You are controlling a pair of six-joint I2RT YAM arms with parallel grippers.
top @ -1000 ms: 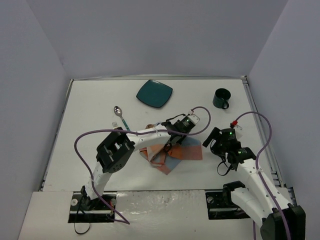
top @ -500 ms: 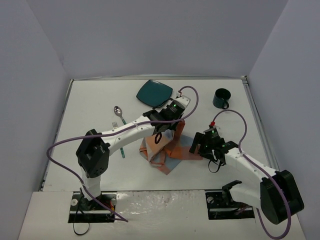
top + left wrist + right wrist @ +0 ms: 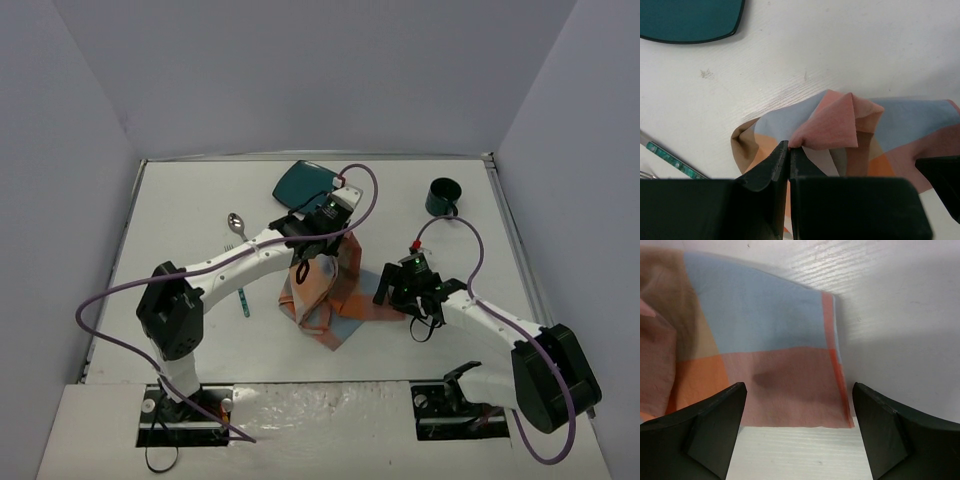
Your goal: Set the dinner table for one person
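Cloth [image 3: 840, 125] tight in left end effector [image 3: 789, 150]; right end effector [image 3: 797, 390] agape; plate [image 3: 297, 185] partly behind arm [image 3: 250, 252].

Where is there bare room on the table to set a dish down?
Bare: white tabletop left of the metal spoon, up to the far-left corner; the far gap between teal square plate and dark green mug. Crowded: the centre, left gripper pinching the orange-and-blue plaid cloth, right gripper open over its edge.
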